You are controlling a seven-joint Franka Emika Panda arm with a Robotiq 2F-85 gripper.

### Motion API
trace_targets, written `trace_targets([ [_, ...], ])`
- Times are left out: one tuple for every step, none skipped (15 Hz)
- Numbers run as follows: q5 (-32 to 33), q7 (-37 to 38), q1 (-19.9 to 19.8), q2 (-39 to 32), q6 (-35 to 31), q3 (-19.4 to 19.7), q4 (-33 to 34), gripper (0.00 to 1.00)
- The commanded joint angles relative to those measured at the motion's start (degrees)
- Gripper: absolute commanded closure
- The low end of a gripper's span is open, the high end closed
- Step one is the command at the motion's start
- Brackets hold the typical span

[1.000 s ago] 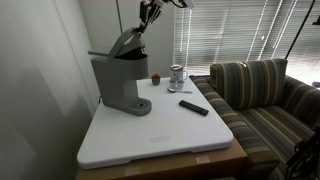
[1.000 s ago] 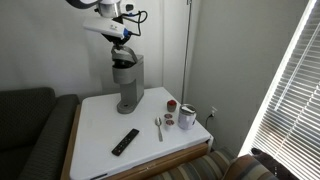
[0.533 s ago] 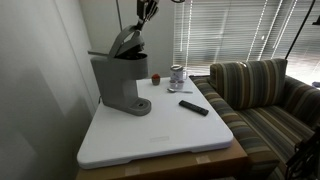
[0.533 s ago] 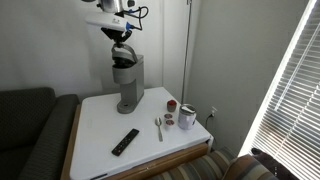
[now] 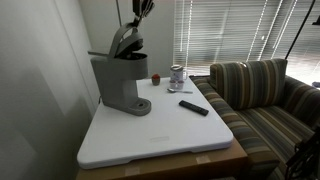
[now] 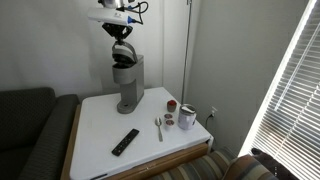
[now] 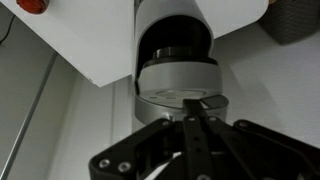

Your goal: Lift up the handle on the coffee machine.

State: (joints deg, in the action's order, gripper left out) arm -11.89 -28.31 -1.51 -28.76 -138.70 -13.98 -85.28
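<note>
The tall grey coffee machine (image 5: 115, 85) stands at the back of the white table (image 5: 160, 135); it shows in both exterior views (image 6: 128, 85). Its grey curved handle (image 5: 124, 41) is tilted up above the open head (image 6: 122, 50). My gripper (image 5: 143, 9) hangs just above the handle's raised end (image 6: 122, 24). In the wrist view the fingers (image 7: 193, 108) are pressed together with nothing between them, just over the handle (image 7: 176, 82), with the dark pod opening (image 7: 176, 47) beyond. Whether the fingertips touch the handle I cannot tell.
A black remote (image 5: 194, 107) lies on the table (image 6: 125, 141). A spoon (image 6: 158, 127), a small red cup (image 5: 156, 78) and a metallic cup (image 5: 177, 74) sit near the window side. A striped sofa (image 5: 265, 95) stands beside the table. A wall is close behind the machine.
My gripper has risen a little above the coffee machine. The handle has tilted up a little further. Nothing else has moved.
</note>
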Motion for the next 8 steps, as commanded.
trace_targets([
  [2.80, 1.65, 1.60, -2.00, 3.93, 1.58, 5.28, 1.00],
  [3.32, 1.77, 1.78, -2.15, 4.98, 1.73, 6.08, 1.00],
  [3.85, 1.97, 2.00, -2.30, 6.00, 1.93, 6.99, 1.00],
  [4.18, 1.94, 2.15, -2.44, 6.82, 2.06, 7.69, 1.00],
  [4.52, 1.96, 2.37, -2.65, 7.87, 2.23, 8.71, 1.00],
  [4.74, 1.96, 2.55, -2.87, 8.27, 2.34, 9.56, 1.00],
  [4.87, 1.91, 2.74, -3.14, 8.91, 2.39, 10.53, 1.00],
  [4.89, 1.74, 2.87, -3.52, 9.43, 2.40, 11.45, 1.00],
])
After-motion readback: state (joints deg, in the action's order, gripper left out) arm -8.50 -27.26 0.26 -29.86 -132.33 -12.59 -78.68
